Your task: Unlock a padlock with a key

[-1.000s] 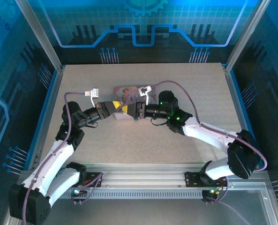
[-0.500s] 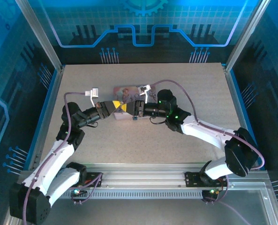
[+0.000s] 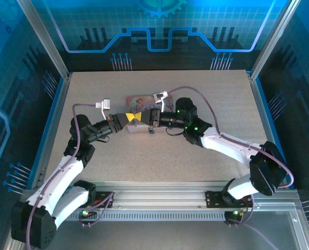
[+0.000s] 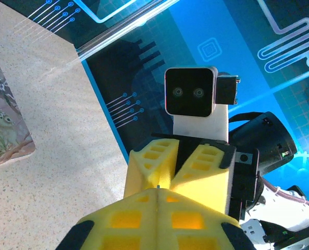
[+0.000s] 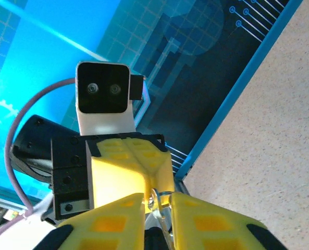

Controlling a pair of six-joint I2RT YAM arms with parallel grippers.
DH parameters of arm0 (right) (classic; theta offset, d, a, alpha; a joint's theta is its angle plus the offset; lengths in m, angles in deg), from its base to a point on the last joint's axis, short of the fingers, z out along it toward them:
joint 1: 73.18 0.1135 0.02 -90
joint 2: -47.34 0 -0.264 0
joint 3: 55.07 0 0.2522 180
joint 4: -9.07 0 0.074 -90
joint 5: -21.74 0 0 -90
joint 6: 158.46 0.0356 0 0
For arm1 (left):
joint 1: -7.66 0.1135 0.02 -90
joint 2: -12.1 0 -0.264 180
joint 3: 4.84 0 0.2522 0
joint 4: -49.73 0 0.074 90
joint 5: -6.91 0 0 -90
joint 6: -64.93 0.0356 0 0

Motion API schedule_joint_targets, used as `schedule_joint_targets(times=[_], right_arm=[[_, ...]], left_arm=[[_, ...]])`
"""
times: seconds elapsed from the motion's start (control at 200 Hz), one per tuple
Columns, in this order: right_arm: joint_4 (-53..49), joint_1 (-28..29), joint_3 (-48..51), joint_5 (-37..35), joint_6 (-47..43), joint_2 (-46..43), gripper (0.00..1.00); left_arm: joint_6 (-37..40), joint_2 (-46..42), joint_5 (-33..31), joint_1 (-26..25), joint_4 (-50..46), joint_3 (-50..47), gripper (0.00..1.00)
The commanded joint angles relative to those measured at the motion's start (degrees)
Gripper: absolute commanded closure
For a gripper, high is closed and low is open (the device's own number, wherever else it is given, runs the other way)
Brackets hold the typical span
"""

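The two grippers meet tip to tip right over the pink tin (image 3: 137, 101). The left gripper (image 3: 132, 116) is clenched tight, and a thin dark sliver at its seam looks like the key (image 4: 158, 185). The right gripper (image 3: 140, 116) is closing on the key (image 5: 156, 201), silvery ring between its yellow fingers (image 5: 118, 219), above the tin's middle.

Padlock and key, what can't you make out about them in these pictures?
- The key: left wrist view, not discernible; the shut fingers of the left gripper would cover it.
- The padlock: top view, at the pink tin's front edge; too small to make out its keyhole.
- Top view: the key is too small, where the tips meet over the pink tin, to make out its shape.
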Motion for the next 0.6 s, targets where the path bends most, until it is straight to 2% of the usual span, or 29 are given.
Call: schedule_joint_targets(times=[0.0,0.105,0.22,0.36,0.39,0.45,0.51,0.595], right_arm=[[2.5,-0.3,-1.9,1.6,0.2,0.6,0.87],[2.5,-0.3,-1.7,1.7,0.1,0.7,0.90],[1.6,-0.4,-1.7,1.9,-0.7,0.5,1.00],[-7.8,-2.0,-3.7,3.3,-6.3,-1.1,1.00],[-12.0,-2.7,-4.9,4.0,-8.7,-1.5,1.00],[-22.8,-3.9,-8.7,5.7,-15.1,-2.0,1.00],[-34.5,-4.6,-13.4,6.9,-23.1,-1.9,1.00],[-50.0,-4.6,-20.3,7.4,-34.3,-0.7,1.00]], left_arm=[[-1.0,0.2,1.5,0.1,1.8,-0.9,1.00],[-1.1,0.2,1.3,0.1,1.8,-1.0,1.00],[-0.8,0.2,1.5,0.1,1.6,-0.9,1.00],[2.8,-0.9,2.5,0.7,-1.6,-0.5,1.00],[4.4,-1.3,3.1,0.9,-3.2,-0.3,0.83],[8.7,-2.3,4.3,1.4,-7.1,0.5,0.62],[14.0,-3.4,5.1,1.7,-12.2,1.4,0.51],[20.9,-4.5,6.8,1.7,-17.1,2.3,0.44]])
